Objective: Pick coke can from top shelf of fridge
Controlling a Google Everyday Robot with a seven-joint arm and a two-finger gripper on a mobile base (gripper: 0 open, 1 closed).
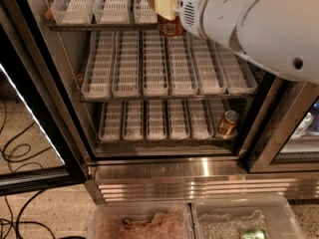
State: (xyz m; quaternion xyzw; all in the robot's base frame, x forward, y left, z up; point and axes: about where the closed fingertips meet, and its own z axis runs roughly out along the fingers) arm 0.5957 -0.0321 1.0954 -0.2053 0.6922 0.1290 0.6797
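The gripper (pixel 167 10) is at the top of the view, at the front edge of the top shelf (pixel 79 5), and is closed on the coke can (pixel 173 29). One cream finger (pixel 160 2) presses against the can's upper left side; the other finger is hidden. The can's red lower half hangs below the finger, overlapping the shelf's front rail, roughly in the middle of the row of white slotted trays. The thick white arm (pixel 259 24) reaches in from the upper right and covers the right part of that shelf.

Below, the middle shelf (pixel 149 63) of the fridge (pixel 199 171) holds a row of white trays. On the bottom shelf (pixel 149 119) a gold can (pixel 228 123) lies tilted at the far right. The black-framed door (pixel 40 108) stands open on the left. Nearest the camera, two clear bins sit side by side; the right bin (pixel 279 208) holds a green can (pixel 254 233). Black cables (pixel 15 148) lie on the floor at left.
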